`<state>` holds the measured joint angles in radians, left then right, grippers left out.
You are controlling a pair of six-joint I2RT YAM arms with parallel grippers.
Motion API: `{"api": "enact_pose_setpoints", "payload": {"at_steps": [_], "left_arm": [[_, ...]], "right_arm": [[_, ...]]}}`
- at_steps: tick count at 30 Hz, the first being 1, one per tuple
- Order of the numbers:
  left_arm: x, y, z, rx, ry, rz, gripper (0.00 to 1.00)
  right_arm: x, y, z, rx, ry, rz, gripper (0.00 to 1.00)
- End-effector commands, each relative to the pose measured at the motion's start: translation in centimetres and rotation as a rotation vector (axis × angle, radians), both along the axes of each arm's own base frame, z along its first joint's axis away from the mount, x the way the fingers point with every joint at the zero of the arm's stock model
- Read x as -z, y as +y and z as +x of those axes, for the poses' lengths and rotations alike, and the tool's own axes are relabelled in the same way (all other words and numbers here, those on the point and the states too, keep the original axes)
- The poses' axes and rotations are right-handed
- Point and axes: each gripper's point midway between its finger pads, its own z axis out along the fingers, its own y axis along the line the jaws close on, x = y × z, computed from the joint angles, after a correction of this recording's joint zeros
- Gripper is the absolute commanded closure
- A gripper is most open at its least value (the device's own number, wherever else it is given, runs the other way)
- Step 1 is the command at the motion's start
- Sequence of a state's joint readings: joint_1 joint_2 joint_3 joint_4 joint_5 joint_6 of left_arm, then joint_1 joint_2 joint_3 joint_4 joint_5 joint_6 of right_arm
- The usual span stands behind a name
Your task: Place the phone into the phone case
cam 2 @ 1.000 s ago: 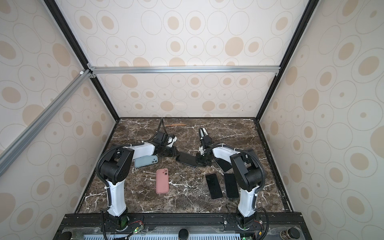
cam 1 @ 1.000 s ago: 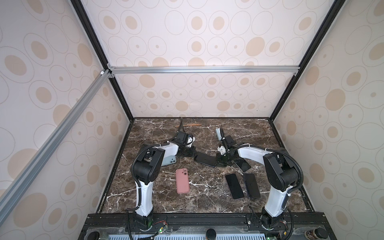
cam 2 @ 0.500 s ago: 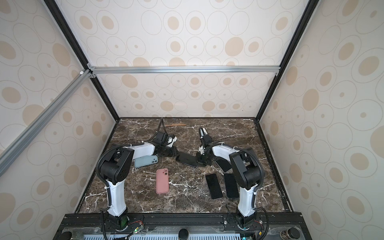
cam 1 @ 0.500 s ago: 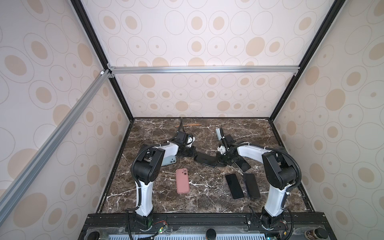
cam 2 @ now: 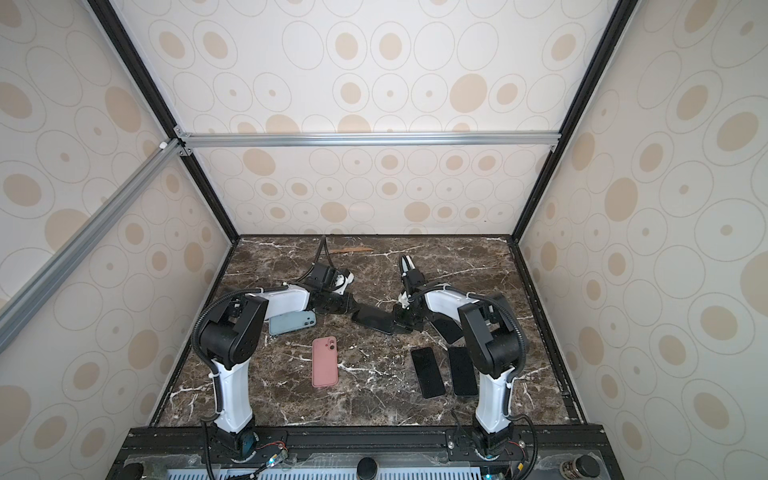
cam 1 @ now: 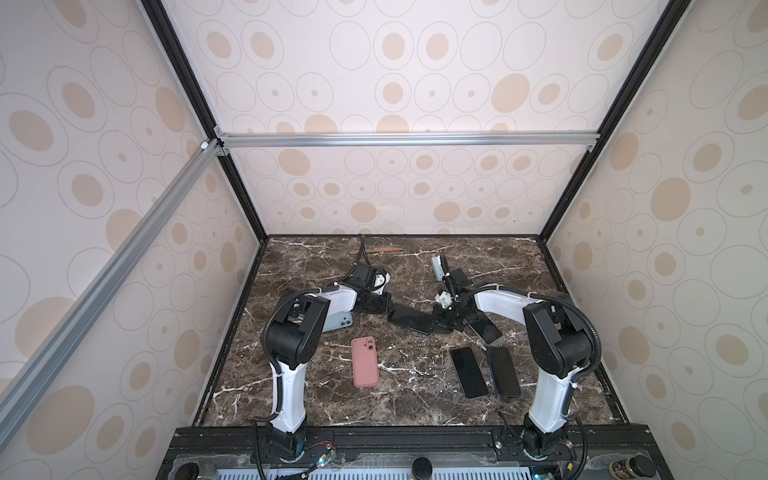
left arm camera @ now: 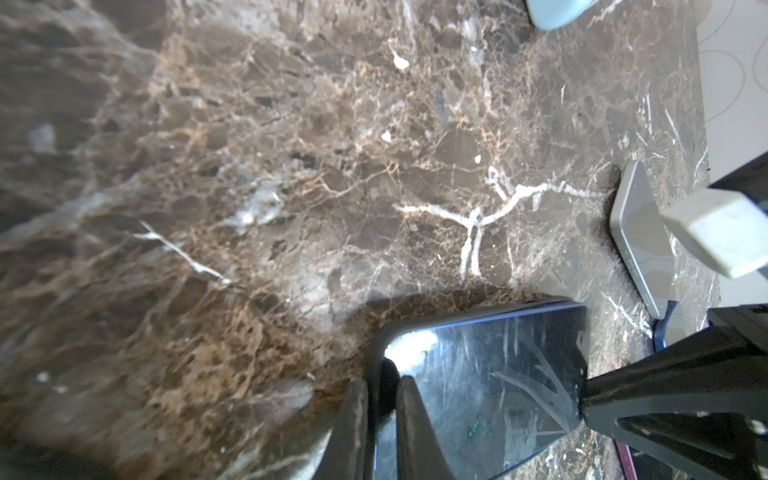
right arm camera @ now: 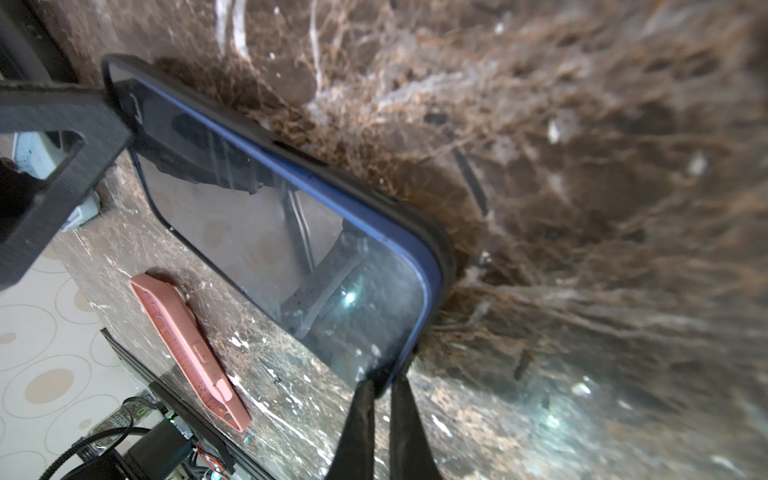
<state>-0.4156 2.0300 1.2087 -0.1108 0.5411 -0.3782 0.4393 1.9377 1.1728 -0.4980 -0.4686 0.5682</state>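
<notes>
Nearly done: the phone (right arm camera: 282, 232) sits inside the dark case (right arm camera: 444, 257), pinched at both ends.
In a top view the pair (cam 1: 411, 319) lies mid-bench. The left fingers (left arm camera: 353, 419) are clamped on its 10 o'clock end and the right fingers (right arm camera: 357, 424) on its 4 o'clock end. The phone's blue edge shows just inside the case's black rim, so the fit looks almost complete. What seems left is pressing the last corner flush and letting go. A pink case (cam 1: 365, 361) lies at 7 o'clock on the bench (cam 1: 415, 407), and two spare dark phones (cam 1: 468, 372) lie at 5 o'clock.
</notes>
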Motion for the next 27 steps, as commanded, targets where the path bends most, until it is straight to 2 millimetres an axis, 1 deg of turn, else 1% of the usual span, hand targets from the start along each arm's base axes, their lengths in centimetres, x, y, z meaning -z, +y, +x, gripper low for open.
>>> {"api": "enact_pose_setpoints", "payload": {"at_steps": [1, 9, 11, 13, 16, 20, 22, 25, 27], "left_arm": [[8.7, 1.2, -8.6, 0.063, 0.309, 0.17, 0.87], [9.0, 0.8, -9.3, 0.079, 0.315, 0.17, 0.87], [8.9, 0.8, -9.3, 0.076, 0.311, 0.17, 0.87], [8.6, 0.7, -9.1, 0.074, 0.304, 0.167, 0.87], [7.6, 0.6, -8.3, 0.067, 0.262, 0.172, 0.87], [5.3, 0.5, -6.6, 0.053, 0.179, 0.17, 0.87], [4.0, 0.5, -6.0, 0.045, 0.147, 0.169, 0.86], [1.7, 0.4, -5.0, 0.028, 0.094, 0.163, 0.85], [0.1, 0.4, -4.2, 0.017, 0.067, 0.16, 0.85]], "right_arm": [[13.8, -4.7, -5.7, -0.02, 0.149, -0.327, 0.92], [14.7, -4.2, -6.1, 0.014, 0.152, -0.315, 0.92], [14.3, -4.2, -6.0, 0.018, 0.129, -0.32, 0.91], [13.1, -4.2, -5.5, 0.021, 0.089, -0.321, 0.91], [10.0, -4.0, -3.9, 0.012, 0.009, -0.319, 0.9], [4.3, -3.2, -1.0, -0.013, -0.11, -0.311, 0.86], [1.5, -3.3, 0.0, -0.022, -0.157, -0.311, 0.84], [-1.9, -3.5, 0.7, -0.027, -0.204, -0.304, 0.74], [-3.7, -4.0, 1.0, -0.028, -0.222, -0.298, 0.73]]}}
